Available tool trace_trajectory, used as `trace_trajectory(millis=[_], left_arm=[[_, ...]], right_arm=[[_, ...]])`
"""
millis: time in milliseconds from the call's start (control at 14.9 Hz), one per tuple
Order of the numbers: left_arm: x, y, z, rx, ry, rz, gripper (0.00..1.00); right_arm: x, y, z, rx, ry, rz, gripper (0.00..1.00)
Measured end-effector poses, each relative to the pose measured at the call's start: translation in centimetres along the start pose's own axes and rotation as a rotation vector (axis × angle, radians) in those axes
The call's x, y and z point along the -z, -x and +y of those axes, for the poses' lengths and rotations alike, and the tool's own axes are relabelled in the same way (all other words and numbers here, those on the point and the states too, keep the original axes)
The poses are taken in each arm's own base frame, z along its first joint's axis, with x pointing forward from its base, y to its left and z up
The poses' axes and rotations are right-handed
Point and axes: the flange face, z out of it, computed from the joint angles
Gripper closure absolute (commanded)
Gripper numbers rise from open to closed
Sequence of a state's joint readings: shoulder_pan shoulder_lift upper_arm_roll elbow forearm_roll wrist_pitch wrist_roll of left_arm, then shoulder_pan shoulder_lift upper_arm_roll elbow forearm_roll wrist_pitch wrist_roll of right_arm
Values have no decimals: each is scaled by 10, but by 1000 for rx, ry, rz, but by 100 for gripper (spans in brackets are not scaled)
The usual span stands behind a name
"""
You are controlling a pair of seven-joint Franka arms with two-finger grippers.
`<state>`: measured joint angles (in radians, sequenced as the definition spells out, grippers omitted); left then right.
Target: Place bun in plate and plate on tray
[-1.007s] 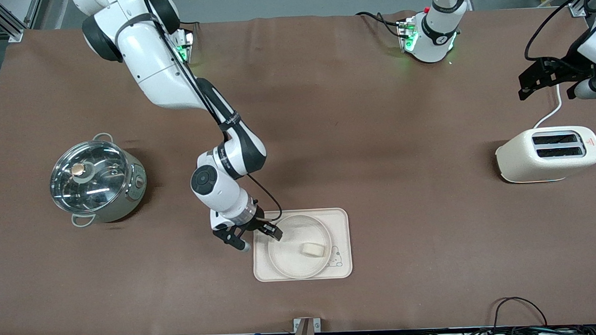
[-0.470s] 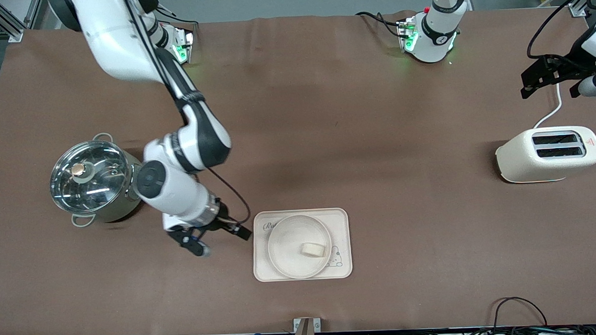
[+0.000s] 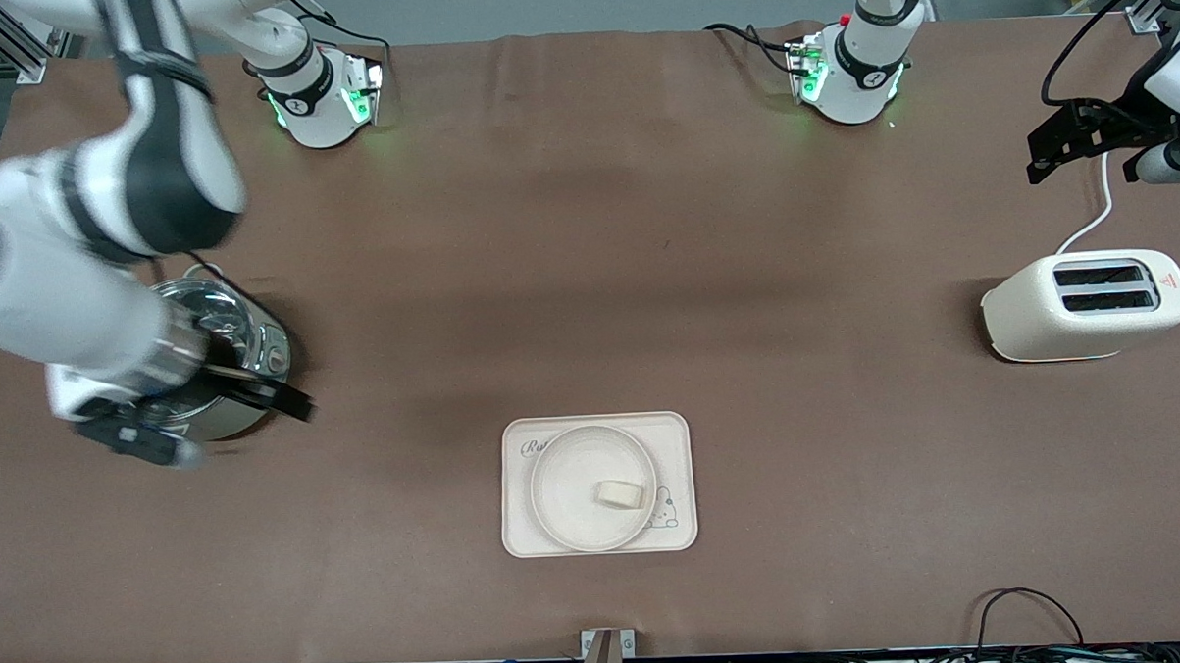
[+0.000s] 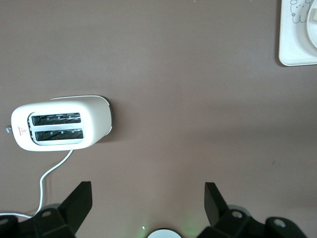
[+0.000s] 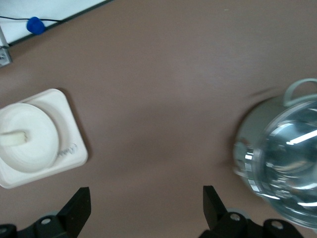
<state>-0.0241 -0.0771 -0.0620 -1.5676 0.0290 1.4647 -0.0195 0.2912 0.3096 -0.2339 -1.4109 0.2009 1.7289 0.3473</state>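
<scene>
The bun (image 3: 619,493) lies in the round plate (image 3: 575,469), and the plate sits on the rabbit-printed tray (image 3: 677,446), midway along the table and close to the front camera. My right gripper (image 3: 245,434) is open and empty, up in the air over the pot. Its wrist view shows the bun (image 5: 12,139), the plate (image 5: 34,148) and the tray (image 5: 67,119) well away from the open gripper (image 5: 146,206). My left gripper (image 3: 1080,172) waits open and empty at the left arm's end. In its own view the gripper (image 4: 148,198) hangs over bare table, with a tray corner (image 4: 297,54) showing.
A steel pot with a glass lid (image 3: 257,348) stands toward the right arm's end, partly covered by the right hand, and also shows in the right wrist view (image 5: 282,168). A cream toaster (image 3: 1085,304) with a white cord stands toward the left arm's end.
The right arm swung away from the plate's rim and rose toward the pot, with its jaws open wide. The left arm barely moved. Bun, plate and tray stayed put.
</scene>
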Motion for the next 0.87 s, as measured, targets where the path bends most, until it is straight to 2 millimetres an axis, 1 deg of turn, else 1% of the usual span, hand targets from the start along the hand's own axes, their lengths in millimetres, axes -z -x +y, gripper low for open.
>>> trace_trajectory(millis=[134,201,336,403,470,537,672,739,873], left_arm=[[1,0,0,0,0,2,0],[1,0,0,0,0,2,0],[1,0,0,0,0,2,0],[2,0,0,0,0,2,0],[2,0,0,1,0,2,0],[2,0,-1,1,0,3,0],[5,0,-1,2,0,10,0],[7,1,-1,2,0,12,0],[7,1,-1,2,0,12,0]], right_arm=[[47,10,63,16,13,-41,0],[71,21,89,17,33,-46,0],[113,46,127,45,77,-30,0],[128,59,142,73,92,-24,0],[139,69,153,98,98,-20,0],[145,76,161,117,96,-19,0],[147,81,164,143,111,-18,0],[145,81,161,155,136,-18,0],[140,83,147,188,188,-16,0]])
